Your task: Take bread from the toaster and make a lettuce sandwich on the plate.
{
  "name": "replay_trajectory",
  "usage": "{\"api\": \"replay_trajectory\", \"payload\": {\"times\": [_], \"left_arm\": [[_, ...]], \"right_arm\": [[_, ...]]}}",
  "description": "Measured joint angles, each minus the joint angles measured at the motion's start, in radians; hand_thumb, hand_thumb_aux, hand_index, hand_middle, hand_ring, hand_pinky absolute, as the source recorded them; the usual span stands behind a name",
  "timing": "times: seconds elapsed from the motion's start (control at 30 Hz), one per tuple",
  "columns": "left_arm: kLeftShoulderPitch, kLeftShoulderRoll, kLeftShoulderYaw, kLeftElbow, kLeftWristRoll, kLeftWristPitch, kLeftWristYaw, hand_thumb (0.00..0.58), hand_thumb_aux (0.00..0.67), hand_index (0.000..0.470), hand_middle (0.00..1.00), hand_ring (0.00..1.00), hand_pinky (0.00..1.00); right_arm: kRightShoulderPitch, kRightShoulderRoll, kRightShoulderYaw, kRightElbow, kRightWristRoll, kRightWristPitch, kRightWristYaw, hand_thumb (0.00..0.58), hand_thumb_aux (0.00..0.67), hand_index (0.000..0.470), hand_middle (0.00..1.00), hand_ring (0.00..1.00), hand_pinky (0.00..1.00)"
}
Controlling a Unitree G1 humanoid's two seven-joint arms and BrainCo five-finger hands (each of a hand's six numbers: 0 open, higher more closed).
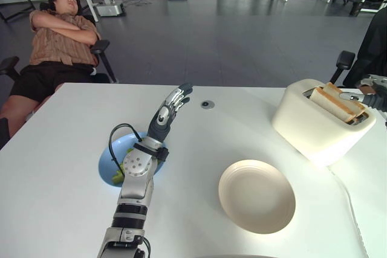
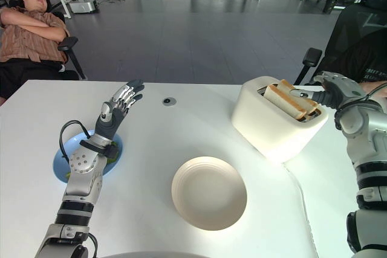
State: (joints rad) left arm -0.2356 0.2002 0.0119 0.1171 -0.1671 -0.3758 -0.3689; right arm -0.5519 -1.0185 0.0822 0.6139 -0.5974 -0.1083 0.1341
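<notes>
A cream toaster [image 2: 272, 126] stands towards the far right of the white table [image 2: 158, 144], with browned slices of bread [image 2: 292, 102] upright in its slots and their tops poking out. A round cream plate [image 2: 208, 193] lies flat near the front edge. Green lettuce [image 1: 117, 177] sits in a blue bowl [image 1: 112, 151] on the left.

Lettuce [image 1: 116, 177] — probably — mostly hidden.

**Twin Eyes on the Head, Looking Down**

Both views look from the robot's head, forward and down across the white surface [image 1: 60, 179]. They sit near enough that it fills the lower half, with the room's floor [image 1: 230, 34] stretching beyond. Set slightly apart, they share nearly everything, including the plate [image 1: 257, 196] and toaster [image 1: 314, 122].
</notes>
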Motion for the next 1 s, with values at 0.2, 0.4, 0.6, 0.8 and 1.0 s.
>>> {"api": "replay_trajectory", "payload": {"times": [0.2, 0.4, 0.6, 0.8, 1.0], "left_arm": [[0.0, 0.0, 0.0, -0.002, 0.0, 0.0, 0.0, 0.0, 0.0, 0.0, 0.0, 0.0, 0.0], [0.0, 0.0, 0.0, -0.007, 0.0, 0.0, -0.001, 0.0, 0.0, 0.0, 0.0, 0.0, 0.0], [0.001, 0.0, 0.0, -0.016, 0.0, 0.003, 0.0, 0.0, 0.0, 0.0, 0.0, 0.0, 0.0], [0.001, 0.001, 0.0, -0.02, 0.0, 0.005, 0.0, 0.0, 0.0, 0.0, 0.0, 0.0, 0.0], [0.001, 0.004, 0.001, -0.02, 0.0, 0.006, -0.001, 0.0, 0.0, 0.0, 0.0, 0.0, 0.0]], "right_arm": [[-0.055, -0.016, 0.007, 0.06, -0.036, -0.017, -0.106, 0.0, 0.0, 0.0, 0.0, 0.0, 0.0], [-0.063, -0.008, 0.041, 0.084, -0.043, -0.055, -0.116, 0.0, 0.0, 0.0, 0.0, 0.0, 0.0], [-0.067, 0.014, 0.077, 0.095, -0.049, -0.075, -0.1, 0.0, 0.0, 0.0, 0.0, 0.0, 0.0], [-0.1, 0.021, 0.106, 0.176, -0.049, -0.091, -0.091, 0.58, 0.67, 0.47, 0.0, 0.0, 0.0], [-0.121, 0.04, 0.115, 0.167, -0.026, -0.132, -0.057, 0.58, 0.67, 0.47, 0.0, 0.0, 0.0]]}}
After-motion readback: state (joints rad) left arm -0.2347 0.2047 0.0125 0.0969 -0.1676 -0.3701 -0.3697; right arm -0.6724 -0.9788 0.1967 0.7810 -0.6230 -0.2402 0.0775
